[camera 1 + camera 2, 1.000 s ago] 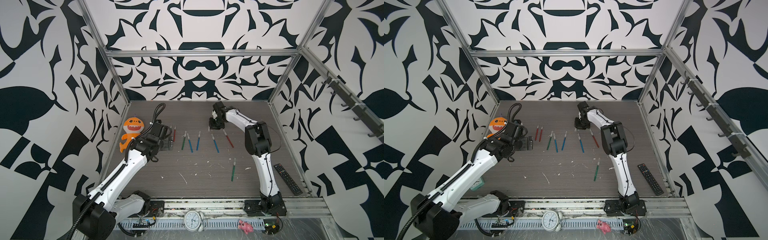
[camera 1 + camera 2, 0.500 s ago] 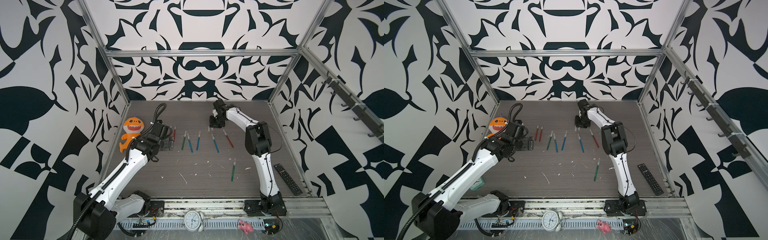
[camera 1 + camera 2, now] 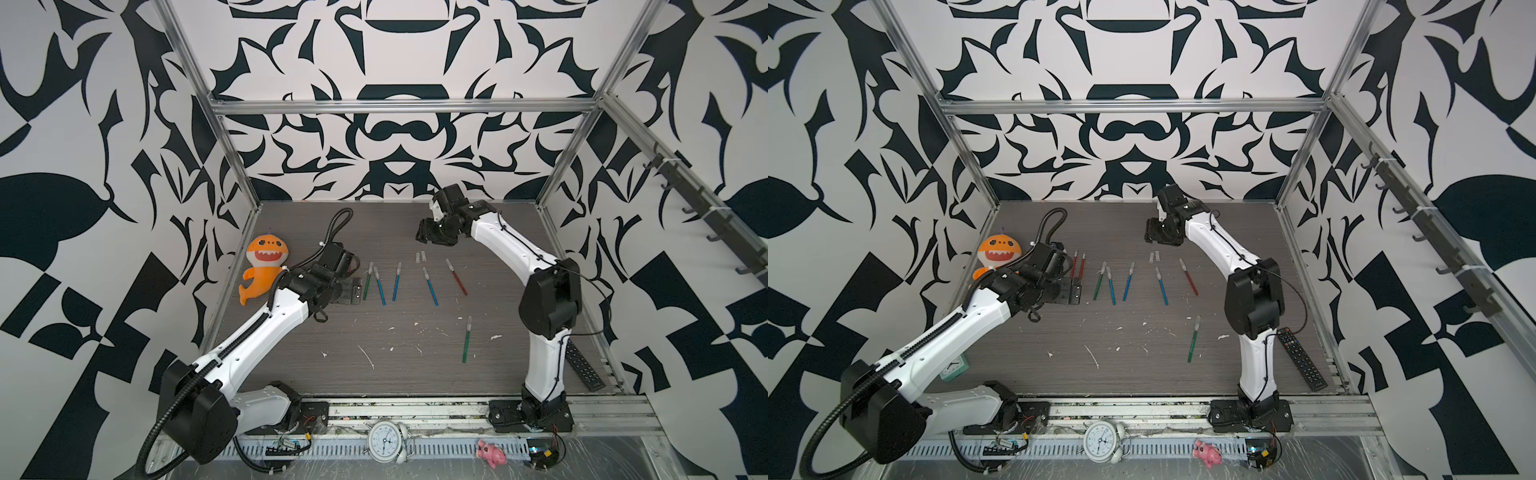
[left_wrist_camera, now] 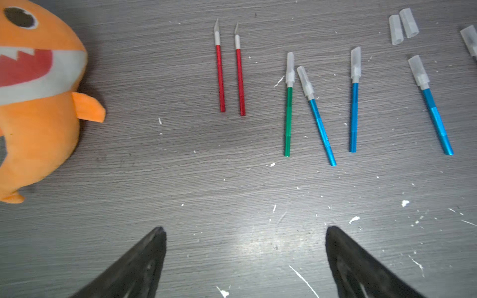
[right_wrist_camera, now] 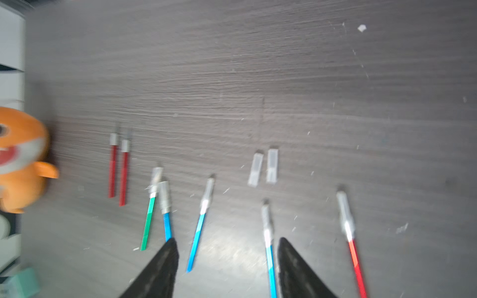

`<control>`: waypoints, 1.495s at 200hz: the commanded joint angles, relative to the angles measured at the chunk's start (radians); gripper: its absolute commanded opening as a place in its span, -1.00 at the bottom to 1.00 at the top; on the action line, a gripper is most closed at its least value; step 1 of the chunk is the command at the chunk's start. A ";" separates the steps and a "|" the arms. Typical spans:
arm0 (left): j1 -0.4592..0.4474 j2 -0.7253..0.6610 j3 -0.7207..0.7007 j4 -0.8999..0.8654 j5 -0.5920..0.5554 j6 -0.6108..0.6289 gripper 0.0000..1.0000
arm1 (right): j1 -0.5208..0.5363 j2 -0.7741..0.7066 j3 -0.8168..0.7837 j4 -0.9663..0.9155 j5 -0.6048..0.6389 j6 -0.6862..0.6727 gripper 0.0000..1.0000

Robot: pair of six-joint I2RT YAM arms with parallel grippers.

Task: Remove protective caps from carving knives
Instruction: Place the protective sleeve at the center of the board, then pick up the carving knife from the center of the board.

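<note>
Surface of grey woodgrain spreads beneath your arms. Your left end effector gapes wide, empty, near two bare red carving knives. Your right end effector stands parted, holding nothing; two loose protective caps lie side by side near it, untouched.

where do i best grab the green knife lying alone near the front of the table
Grip the lone thin green-handled carving knife mid-handle, coming straight down with the jaws across its width. It lies flat on the grey wood-grain table, alone, both long sides free. That leaves its translucent whitish plastic cap, on the far end, exposed for pulling.
</note>
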 commanded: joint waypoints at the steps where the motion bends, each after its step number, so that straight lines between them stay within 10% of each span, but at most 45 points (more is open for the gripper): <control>1: -0.014 0.046 0.046 -0.055 0.034 -0.067 0.99 | 0.035 -0.124 -0.138 0.109 0.031 0.017 0.64; 24: -0.016 0.080 0.031 -0.005 0.045 -0.091 0.99 | 0.073 -0.255 -0.276 0.161 0.057 0.015 0.98; 128: -0.015 0.349 0.034 0.208 0.019 -0.084 0.92 | 0.143 -0.754 -0.693 0.203 0.132 0.008 0.99; 299: 0.009 0.692 0.199 0.272 0.040 -0.031 -0.32 | 0.198 -0.902 -0.821 0.205 0.142 0.025 0.99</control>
